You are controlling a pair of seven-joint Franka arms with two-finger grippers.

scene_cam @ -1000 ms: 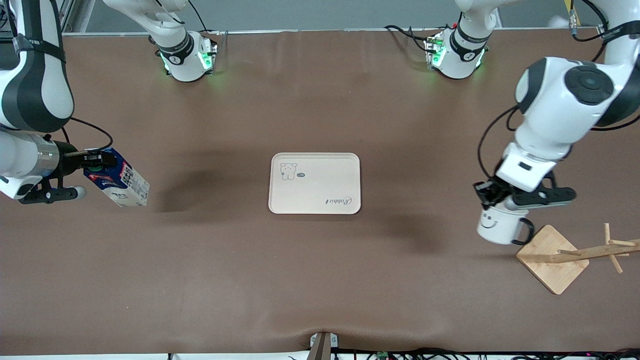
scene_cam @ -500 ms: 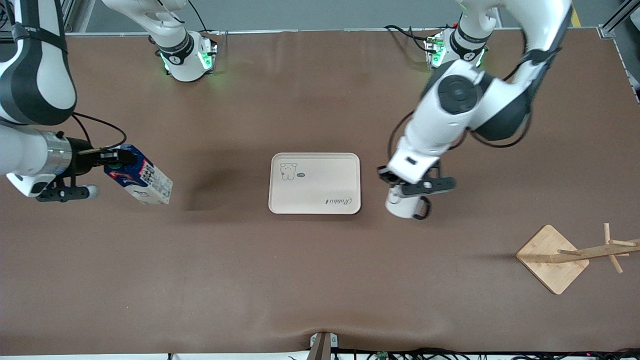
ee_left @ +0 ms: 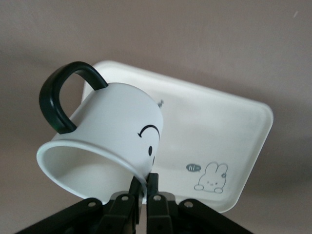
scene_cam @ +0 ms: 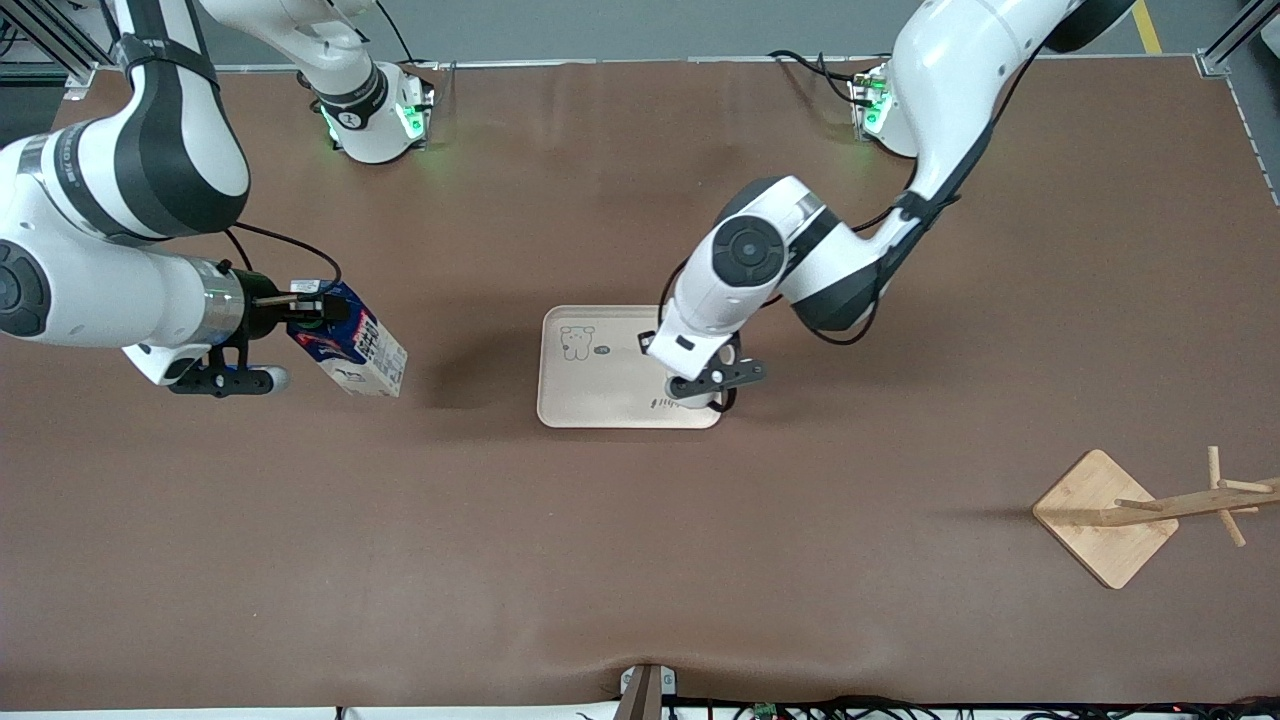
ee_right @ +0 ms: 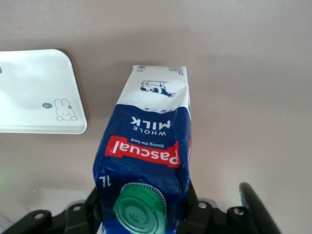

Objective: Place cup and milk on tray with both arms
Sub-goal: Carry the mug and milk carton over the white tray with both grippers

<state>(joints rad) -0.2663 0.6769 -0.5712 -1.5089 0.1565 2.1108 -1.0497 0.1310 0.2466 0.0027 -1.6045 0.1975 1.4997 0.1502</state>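
My left gripper [scene_cam: 698,386] is over the tray [scene_cam: 600,395], at the end toward the left arm. It is shut on the rim wall of the white smiley cup [ee_left: 112,131], which hangs tilted with its black handle up. In the left wrist view the fingers [ee_left: 152,181] pinch the rim, with the tray [ee_left: 214,126] below. In the front view the wrist hides most of the cup. My right gripper [scene_cam: 305,310] is shut on the top of the blue milk carton [scene_cam: 352,345] and holds it tilted over the table, toward the right arm's end from the tray. The right wrist view shows the carton [ee_right: 146,151] with its green cap, and the tray [ee_right: 34,92].
A wooden stand with a square base [scene_cam: 1105,520] and leaning pegs sits at the left arm's end of the table, nearer the front camera than the tray. The arm bases [scene_cam: 375,110] [scene_cam: 885,105] stand along the table's edge farthest from the camera.
My left arm has swept the cup from beside the wooden stand to over the tray. My right arm has carried the milk closer to the tray.
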